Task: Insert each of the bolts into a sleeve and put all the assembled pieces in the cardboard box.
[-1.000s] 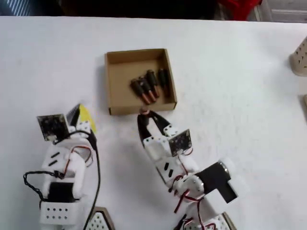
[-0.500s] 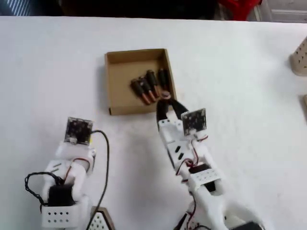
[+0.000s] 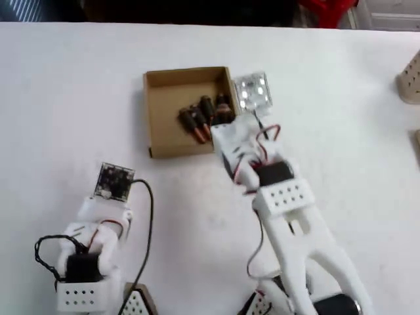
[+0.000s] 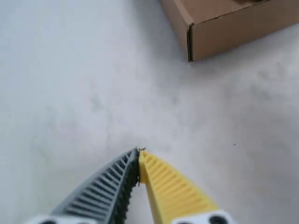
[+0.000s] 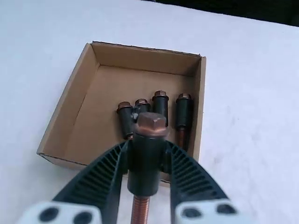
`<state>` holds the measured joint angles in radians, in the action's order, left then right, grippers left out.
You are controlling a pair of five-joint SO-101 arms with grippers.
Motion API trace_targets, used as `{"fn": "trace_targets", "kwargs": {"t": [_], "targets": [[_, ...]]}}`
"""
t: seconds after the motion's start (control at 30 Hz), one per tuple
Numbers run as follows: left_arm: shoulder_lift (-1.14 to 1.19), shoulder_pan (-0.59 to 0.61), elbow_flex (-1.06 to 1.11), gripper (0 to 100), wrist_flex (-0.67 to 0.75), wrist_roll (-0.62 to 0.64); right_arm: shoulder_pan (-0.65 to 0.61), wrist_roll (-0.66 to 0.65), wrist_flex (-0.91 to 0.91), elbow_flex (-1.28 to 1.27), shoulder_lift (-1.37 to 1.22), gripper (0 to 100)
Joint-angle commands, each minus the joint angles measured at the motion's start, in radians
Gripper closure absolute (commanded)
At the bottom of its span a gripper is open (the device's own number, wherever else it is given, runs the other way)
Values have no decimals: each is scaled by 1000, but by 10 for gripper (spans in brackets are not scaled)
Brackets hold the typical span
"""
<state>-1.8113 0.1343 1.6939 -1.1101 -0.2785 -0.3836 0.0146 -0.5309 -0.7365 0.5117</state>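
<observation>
Right pincer [image 5: 146, 148]: black ribbed fingers clamped on assembled piece [image 5: 145, 163], a black cylindrical sleeve with copper hex-head bolt, threaded shank toward wrist. Just beyond tips: shallow cardboard box [image 5: 70, 112] with four like pieces [image 5: 156, 109] side by side inside. Left pincer [image 4: 138, 159]: grey and yellow ribbed fingers together, empty, above white table [image 4: 70, 70]; box corner ahead. High view: right arm [image 3: 262, 174] lies over box's near corner.

arms [image 3: 289, 197] white, red/black cables [image 3: 148, 216] | left hand [image 4: 138, 156] grey+yellow ribbed | right hand [image 5: 145, 148] black
</observation>
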Motion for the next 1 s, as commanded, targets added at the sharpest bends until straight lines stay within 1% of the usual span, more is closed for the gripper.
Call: {"fn": "trace_targets", "kwargs": {"t": [0.0, 0.23, 0.37, 0.47, 0.5, 0.63, 0.8, 0.87, 0.97], "targets": [[-7, 4, -2, 977, -64, -8, 7, -11, -136, 377, -231, 981], [-7, 8, -2, 977, -80, -6, 12, -12, -357, 891, -674, 981], [-7, 10, -2, 977, -81, -6, 41, -12, -493, 1195, -934, 978], [-7, 7, -2, 977, -81, -6, 73, -14, -558, 1421, -1133, 977], [-7, 7, -2, 977, -81, -6, 84, -26, -579, 1498, -1201, 977], [-7, 8, -2, 977, -81, -6, 93, -144, -707, 1786, -1455, 977], [-7, 10, -2, 977, -81, -6, 82, -176, -840, 2125, -1687, 972], [-7, 10, -2, 977, -81, -6, 74, -189, -895, 2232, -1745, 924], [-7, 10, -2, 977, -81, -6, 67, -181, -975, 2349, -1796, 798]]}}
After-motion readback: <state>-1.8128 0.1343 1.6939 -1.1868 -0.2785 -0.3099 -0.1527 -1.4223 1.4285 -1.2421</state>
